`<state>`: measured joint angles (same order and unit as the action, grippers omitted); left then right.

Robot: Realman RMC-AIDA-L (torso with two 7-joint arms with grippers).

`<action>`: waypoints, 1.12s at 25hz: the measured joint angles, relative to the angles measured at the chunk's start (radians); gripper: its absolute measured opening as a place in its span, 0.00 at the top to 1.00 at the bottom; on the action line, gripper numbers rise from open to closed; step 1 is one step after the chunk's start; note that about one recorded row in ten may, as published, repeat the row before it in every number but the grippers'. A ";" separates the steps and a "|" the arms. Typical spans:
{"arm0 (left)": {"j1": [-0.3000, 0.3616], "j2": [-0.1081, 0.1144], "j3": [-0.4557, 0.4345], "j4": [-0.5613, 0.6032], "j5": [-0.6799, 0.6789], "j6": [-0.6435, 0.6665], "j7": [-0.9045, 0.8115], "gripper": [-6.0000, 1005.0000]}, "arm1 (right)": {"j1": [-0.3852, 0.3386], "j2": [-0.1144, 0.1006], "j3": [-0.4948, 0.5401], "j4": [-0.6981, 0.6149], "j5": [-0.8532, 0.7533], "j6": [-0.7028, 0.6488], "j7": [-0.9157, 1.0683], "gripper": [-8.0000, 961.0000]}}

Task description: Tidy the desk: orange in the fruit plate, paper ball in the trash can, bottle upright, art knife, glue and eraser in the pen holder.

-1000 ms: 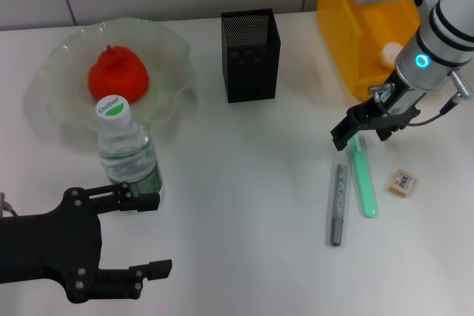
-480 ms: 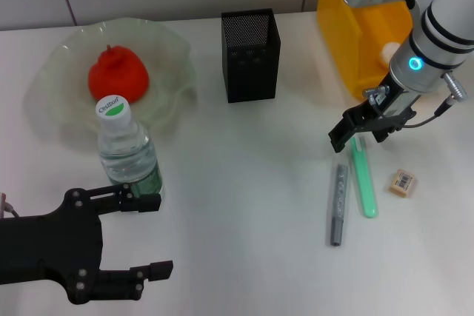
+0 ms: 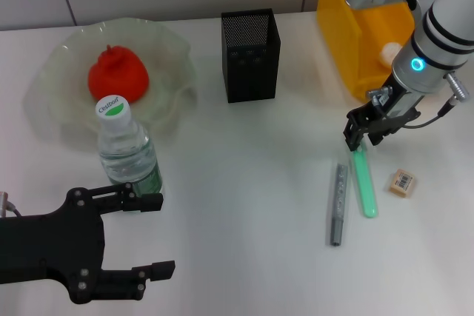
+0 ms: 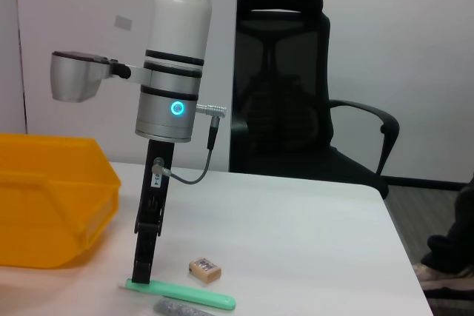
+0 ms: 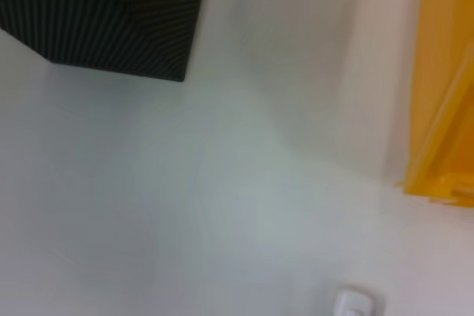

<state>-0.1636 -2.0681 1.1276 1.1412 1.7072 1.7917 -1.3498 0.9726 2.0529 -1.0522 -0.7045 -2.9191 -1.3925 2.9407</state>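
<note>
Now narrowed around the green stick's top end, right tool; light, rigid, slippery — best pinched mid-shaft.

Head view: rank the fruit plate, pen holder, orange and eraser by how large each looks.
Largest to smallest, as seen in the head view:
1. fruit plate
2. pen holder
3. orange, fairly close to the pen holder in apparent size
4. eraser

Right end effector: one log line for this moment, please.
right end effector | closing on green stick | left end effector open, idle by bottle
</note>
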 joint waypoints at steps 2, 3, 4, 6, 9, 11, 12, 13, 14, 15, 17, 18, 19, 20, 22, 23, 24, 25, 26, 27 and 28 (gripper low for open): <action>0.000 0.000 0.000 -0.001 0.000 0.000 0.000 0.20 | 0.000 -0.001 -0.010 0.002 0.000 0.002 0.007 0.47; 0.000 0.000 0.000 -0.001 0.000 0.000 0.000 0.20 | 0.000 -0.001 -0.013 0.003 0.000 0.003 0.009 0.49; -0.001 0.000 0.000 -0.001 0.000 0.000 0.000 0.20 | 0.000 -0.001 -0.014 0.004 0.000 0.004 0.010 0.51; -0.002 0.000 0.000 -0.002 0.000 0.000 0.000 0.20 | 0.000 -0.002 -0.016 0.008 0.000 0.008 0.011 0.55; -0.004 0.000 0.000 -0.002 0.000 0.000 0.000 0.20 | 0.000 -0.003 -0.016 0.020 0.000 0.020 0.011 0.59; -0.007 0.000 0.000 -0.004 0.000 0.000 0.000 0.20 | 0.000 -0.004 -0.015 0.025 0.000 0.027 0.011 0.59; -0.007 0.000 0.000 -0.004 0.000 0.000 0.000 0.20 | -0.001 -0.004 -0.015 0.028 0.000 0.032 0.011 0.59; -0.008 0.000 0.000 -0.005 0.000 0.000 0.000 0.20 | -0.001 -0.004 -0.015 0.031 0.000 0.035 0.012 0.59; -0.009 0.000 0.001 -0.005 0.000 0.000 0.000 0.20 | -0.001 -0.004 -0.015 0.034 0.000 0.039 0.012 0.59; -0.009 0.000 0.001 -0.005 0.000 0.000 0.000 0.20 | -0.001 -0.004 -0.015 0.035 0.000 0.042 0.012 0.59; -0.010 0.000 0.001 -0.005 0.000 0.000 0.000 0.20 | -0.001 -0.003 -0.015 0.036 0.000 0.046 0.012 0.59; -0.010 0.000 0.001 -0.005 0.000 0.000 0.000 0.20 | 0.000 -0.003 -0.015 0.037 0.000 0.048 0.012 0.59; -0.010 0.000 0.001 -0.005 0.000 0.000 0.000 0.20 | 0.000 -0.003 -0.015 0.039 0.000 0.050 0.012 0.59; -0.010 0.000 0.001 -0.005 0.000 0.000 0.000 0.20 | 0.000 -0.003 -0.015 0.041 0.000 0.051 0.012 0.59; -0.010 0.000 0.001 -0.005 0.000 0.000 0.000 0.20 | 0.000 -0.002 -0.015 0.046 0.000 0.052 0.012 0.59; -0.010 0.000 0.001 -0.005 0.000 0.000 0.000 0.20 | 0.000 -0.002 -0.015 0.047 0.000 0.052 0.012 0.59; -0.010 0.000 0.001 -0.005 0.000 0.000 0.000 0.20 | 0.000 -0.002 -0.016 0.048 0.000 0.052 0.012 0.60; -0.010 0.000 0.001 -0.005 0.000 0.000 0.000 0.20 | 0.001 -0.002 -0.016 0.050 0.000 0.052 0.012 0.60; -0.011 0.000 0.001 -0.005 0.000 0.000 0.000 0.20 | 0.001 -0.002 -0.017 0.052 0.000 0.052 0.012 0.60; -0.011 0.000 0.001 -0.005 0.000 0.000 0.000 0.20 | 0.001 -0.002 -0.017 0.053 0.000 0.052 0.012 0.60; -0.012 0.000 0.001 -0.005 0.000 0.000 0.000 0.20 | 0.002 -0.002 -0.017 0.055 0.000 0.052 0.012 0.60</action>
<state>-0.1754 -2.0678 1.1291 1.1366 1.7074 1.7916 -1.3496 0.9746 2.0510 -1.0692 -0.6496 -2.9191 -1.3404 2.9530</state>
